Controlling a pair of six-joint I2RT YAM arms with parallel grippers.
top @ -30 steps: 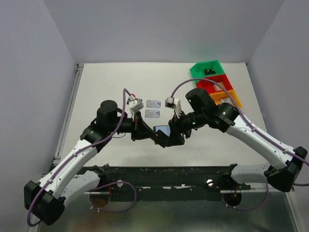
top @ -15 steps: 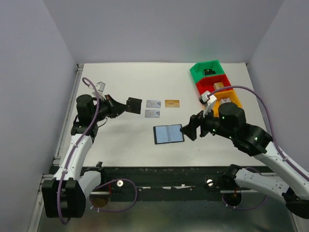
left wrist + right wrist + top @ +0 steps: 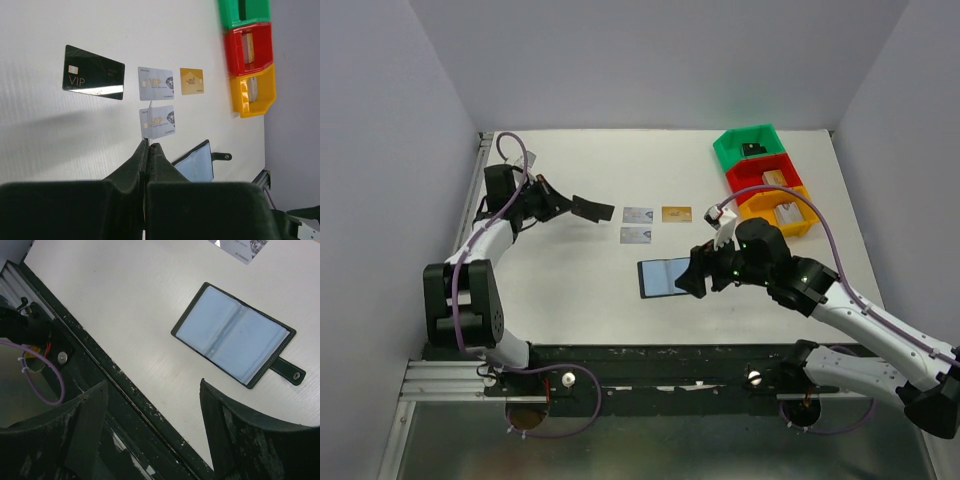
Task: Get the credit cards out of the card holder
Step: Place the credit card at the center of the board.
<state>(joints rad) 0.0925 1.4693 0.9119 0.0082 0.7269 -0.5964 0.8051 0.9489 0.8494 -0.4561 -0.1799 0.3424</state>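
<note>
The card holder (image 3: 665,277) (image 3: 234,340) lies open on the table, its blue-grey pockets up and its strap tab to the right. Two silver credit cards (image 3: 638,214) (image 3: 635,235) and a gold one (image 3: 677,214) lie beyond it. A black card (image 3: 93,79) lies left of them. My left gripper (image 3: 149,145) (image 3: 563,201) is shut on a thin card (image 3: 150,120) that I see edge-on. My right gripper (image 3: 154,385) (image 3: 692,277) stands open just right of the holder, nothing between its fingers.
Green (image 3: 750,145), red (image 3: 765,172) and orange (image 3: 788,208) bins with small items stand at the back right. A black rail (image 3: 650,352) runs along the table's near edge. Grey walls close in on three sides.
Both grippers were together at the holder. The left arm has drawn back to the far left with a card. A gold card now lies on the table. The right gripper is still beside the holder.
</note>
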